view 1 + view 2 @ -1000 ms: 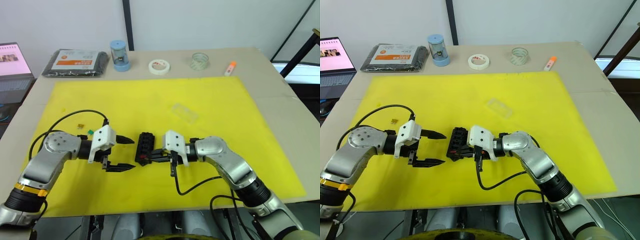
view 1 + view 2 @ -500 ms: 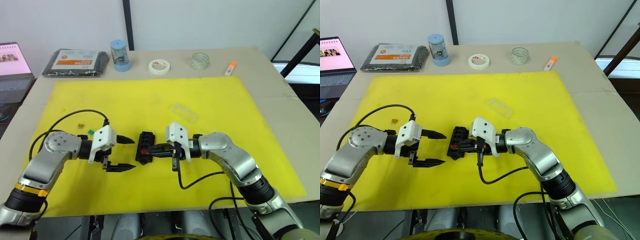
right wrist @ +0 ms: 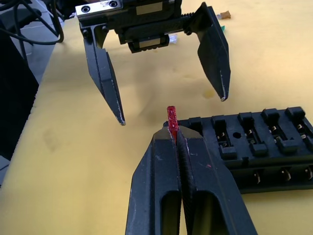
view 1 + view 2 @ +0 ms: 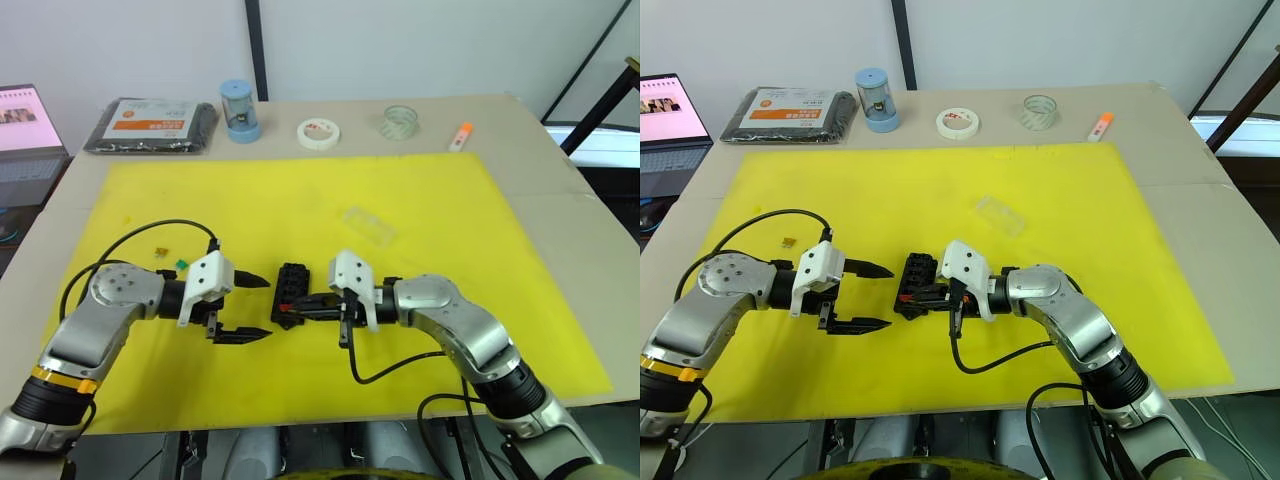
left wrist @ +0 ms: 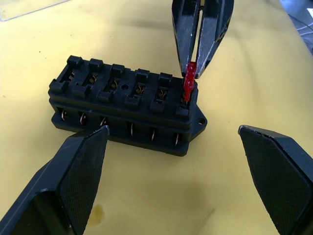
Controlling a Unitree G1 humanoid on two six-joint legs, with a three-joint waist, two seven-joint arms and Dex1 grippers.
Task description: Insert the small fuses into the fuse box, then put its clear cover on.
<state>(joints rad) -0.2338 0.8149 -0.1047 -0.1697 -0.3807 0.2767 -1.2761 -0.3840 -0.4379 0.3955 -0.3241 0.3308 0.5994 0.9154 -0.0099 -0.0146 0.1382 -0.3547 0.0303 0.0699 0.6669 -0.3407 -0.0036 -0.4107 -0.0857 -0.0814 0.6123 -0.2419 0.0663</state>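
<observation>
You are seating the first fuse. The right tool (image 5: 194, 73) is clenched on the red fuse (image 5: 189, 87), holding it at the end slot of the fuse box (image 5: 124, 105), directly under its tips; whether the blades are fully home cannot be told. The other five slots are showing empty. The left tool (image 4: 252, 308) is hanging released, jaws spread wide, just beside the box on the side away from the right tool, touching nothing.

Judged from this, the task is at an early stage: about five fuses are waiting, then the cover. Two loose fuses, a tan fuse (image 4: 160, 252) and a green fuse (image 4: 180, 264), are lying behind the left tool near its cable. The clear cover (image 4: 369, 225) is resting on the yellow mat (image 4: 300, 200), well beyond the right tool.

Open mat is surrounding both tools. The tabletop (image 4: 560, 190) edge and the tape rolls (image 4: 318, 132) are standing well apart from the work.
</observation>
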